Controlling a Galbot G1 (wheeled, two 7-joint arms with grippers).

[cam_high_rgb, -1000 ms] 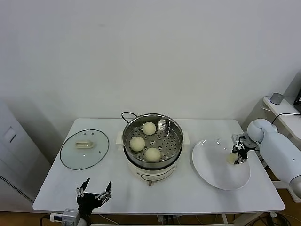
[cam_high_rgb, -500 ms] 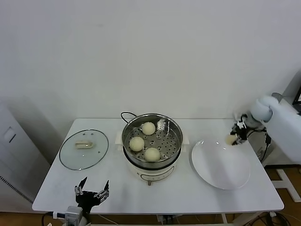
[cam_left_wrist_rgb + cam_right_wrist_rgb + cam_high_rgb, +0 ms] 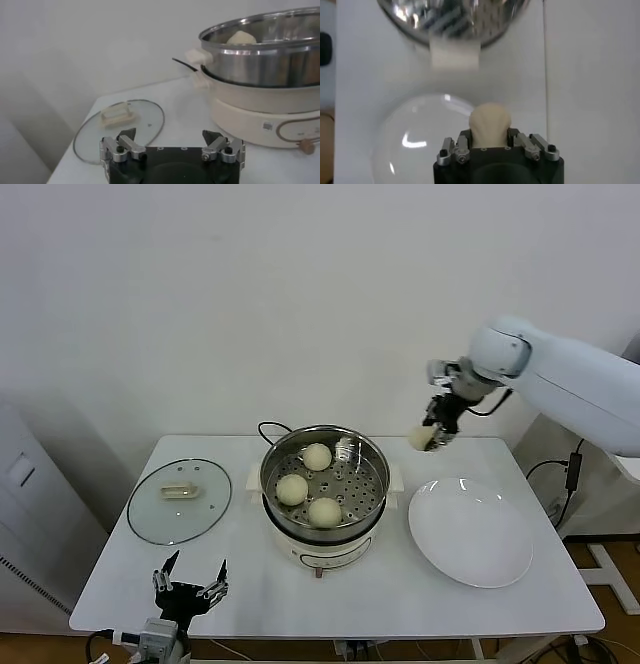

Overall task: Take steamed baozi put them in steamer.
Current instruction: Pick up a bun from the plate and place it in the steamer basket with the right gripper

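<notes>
cream-white baozi, shiny steel steamer with perforated floor, white plate, clear glass lid.

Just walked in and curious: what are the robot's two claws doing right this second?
Left gripper: open, holding nothing, low at the table's near edge.
Right gripper: shut on a small round cream-white dough bun, in the air between the white plate and the shiny steel steamer.

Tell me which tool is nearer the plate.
Right. The right tool, shut on a baozi, hangs above the table just behind the plate. The left tool is held open at the table's front left corner, to the left of the steamer.
</notes>
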